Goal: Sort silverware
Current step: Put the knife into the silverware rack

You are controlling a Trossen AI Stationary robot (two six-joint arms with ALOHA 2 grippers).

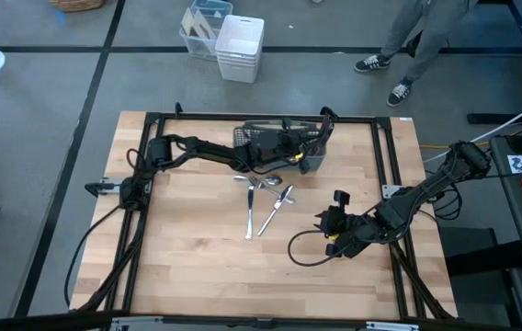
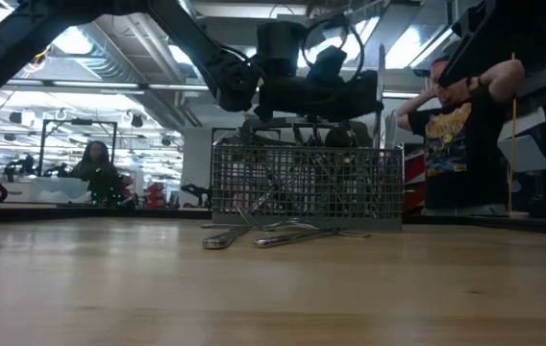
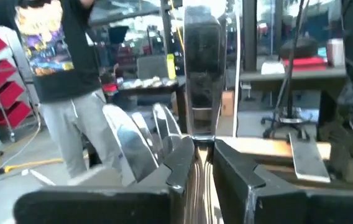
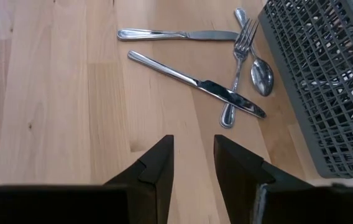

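The grey mesh caddy [image 1: 279, 145] [image 2: 307, 183] stands at the table's far middle, with several silverware pieces [image 3: 133, 140] upright in it. My left gripper [image 1: 300, 152] [image 3: 204, 162] hovers level over the caddy, shut on a flat shiny piece of silverware [image 3: 201, 74], which looks like a knife. Two knives, a fork and a spoon [image 1: 263, 198] [image 4: 226, 93] lie flat on the wood just in front of the caddy [image 4: 325, 74]. My right gripper [image 1: 334, 213] [image 4: 193, 146] hangs open to the right of them, tilted down, with nothing between its fingers. My left gripper pinches the shiny piece between its two fingers [image 3: 183, 158], which reach in level. The flat stretch just above the fingers [image 3: 202, 127] stands upright, and the piece rises well above them, lifted clear over the caddy. Its lower end is hidden behind the fingers.
A black frame [image 1: 151, 119] rims the wooden table. Bare wood [image 1: 206, 267] lies toward the near edge. White bins [image 1: 240, 46] stand on the floor beyond the far edge. A person [image 2: 456, 125] stands behind the table at the right.
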